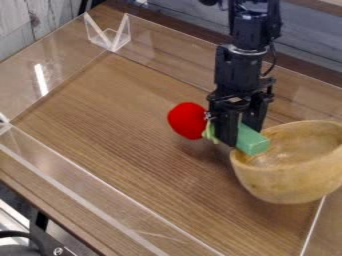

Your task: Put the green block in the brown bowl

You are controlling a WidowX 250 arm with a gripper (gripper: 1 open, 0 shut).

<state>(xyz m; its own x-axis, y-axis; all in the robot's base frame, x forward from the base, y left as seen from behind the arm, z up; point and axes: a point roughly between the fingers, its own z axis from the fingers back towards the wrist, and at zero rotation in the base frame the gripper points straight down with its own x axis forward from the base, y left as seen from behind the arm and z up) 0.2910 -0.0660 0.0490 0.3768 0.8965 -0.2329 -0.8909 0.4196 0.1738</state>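
Arm: you see it come down from the top edge, dark and nearly upright, right of centre.
Pincer [238,128]: your pincer points steeply down, jaws closed on the green block [250,141].
Green block: it sticks out below and right of the jaws, tilted, its lower end at the near-left rim of the brown bowl [297,170].
Brown bowl: you find it at the right edge, tipped, with its opening turned toward the arm.
Red toy [189,119]: round, just left of the pincer, above the wooden surface [120,150].
Clear walls [54,75]: they border the surface on your left and front.
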